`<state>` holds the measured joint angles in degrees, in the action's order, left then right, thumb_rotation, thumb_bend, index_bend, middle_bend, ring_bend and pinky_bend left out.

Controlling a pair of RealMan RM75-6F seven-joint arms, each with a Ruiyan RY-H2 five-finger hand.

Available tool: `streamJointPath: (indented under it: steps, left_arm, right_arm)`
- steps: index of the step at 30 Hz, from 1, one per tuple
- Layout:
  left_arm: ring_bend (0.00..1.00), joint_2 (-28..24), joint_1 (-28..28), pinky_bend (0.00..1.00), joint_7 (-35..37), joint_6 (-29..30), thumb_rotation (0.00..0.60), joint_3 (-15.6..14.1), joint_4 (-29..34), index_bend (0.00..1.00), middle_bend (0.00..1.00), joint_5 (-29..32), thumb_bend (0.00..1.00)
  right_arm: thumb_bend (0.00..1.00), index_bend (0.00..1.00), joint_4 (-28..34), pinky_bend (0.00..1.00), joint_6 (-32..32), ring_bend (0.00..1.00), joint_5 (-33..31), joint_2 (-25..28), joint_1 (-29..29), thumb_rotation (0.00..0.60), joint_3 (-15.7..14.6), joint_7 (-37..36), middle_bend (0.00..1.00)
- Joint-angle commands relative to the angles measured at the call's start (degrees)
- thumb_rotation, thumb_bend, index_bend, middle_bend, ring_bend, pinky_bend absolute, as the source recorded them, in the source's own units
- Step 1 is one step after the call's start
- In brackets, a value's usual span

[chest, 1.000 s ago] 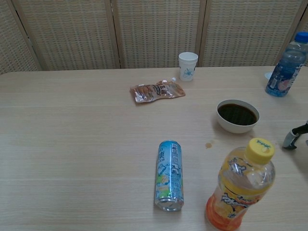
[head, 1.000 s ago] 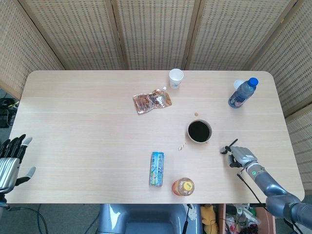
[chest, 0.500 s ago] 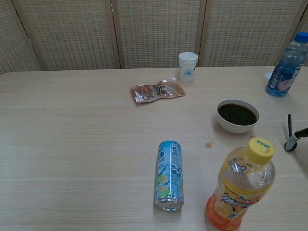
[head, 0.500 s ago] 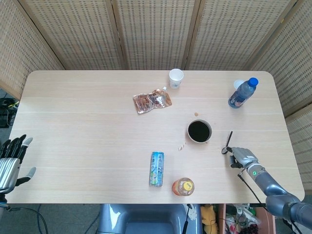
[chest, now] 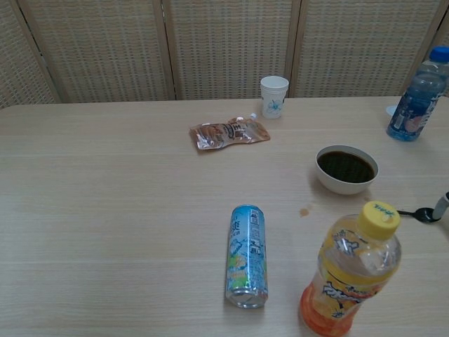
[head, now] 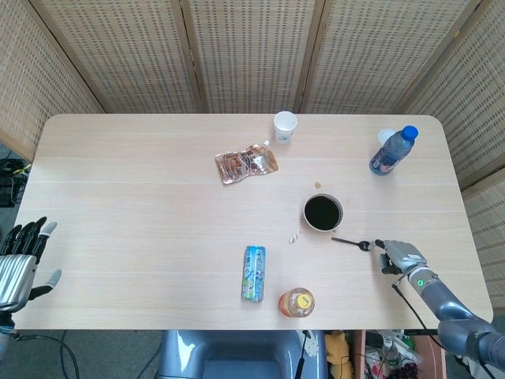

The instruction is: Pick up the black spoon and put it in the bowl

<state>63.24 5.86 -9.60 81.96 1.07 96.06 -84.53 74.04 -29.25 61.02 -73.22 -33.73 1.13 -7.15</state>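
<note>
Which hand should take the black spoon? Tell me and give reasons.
Right. The right hand is at the black spoon, just beside the bowl. The left hand hangs open off the table's far left edge.

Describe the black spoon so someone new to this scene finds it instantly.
Start at the bowl of dark liquid, right of the table's middle in the head view. Just beside it, toward the table's near right edge, the spoon lies flat, its handle pointing toward the bowl and its scoop end at the right hand. It is the only thin black item; its neighbours are bottles and a can.
</note>
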Motion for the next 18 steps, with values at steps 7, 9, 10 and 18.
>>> streamJointPath:
  steps: [7,9,10,18]
  left_arm:
    - [0.00,0.12,-0.01,0.00,-0.18,-0.11,0.600,-0.05,0.07,0.00,0.00,0.29,0.32]
    - [0.00,0.15,-0.05,0.00,-0.10,-0.07,0.600,-0.04,-0.03,0.00,0.00,0.37,0.32]
    - [0.00,0.17,-0.05,0.00,-0.07,-0.08,0.600,-0.03,-0.07,0.00,0.00,0.40,0.32]
    - [0.00,0.37,-0.02,0.00,0.39,-0.22,0.600,-0.15,-0.44,0.00,0.00,0.36,0.32]
  right_arm:
    - [0.99,0.26,-0.62,1.00,0.12,0.99,0.06,0.31,-0.07,0.600,0.19,0.09,0.94]
    - [0.99,0.26,-0.11,1.00,-0.26,0.99,0.28,0.55,0.02,0.600,0.17,0.31,0.94]
    - [0.99,0.26,0.04,1.00,-0.38,0.99,0.29,0.62,0.04,0.600,0.17,0.42,0.94]
    - [0.99,0.26,2.71,1.00,-2.08,0.99,0.65,1.50,-0.03,0.600,0.41,1.84,0.94]
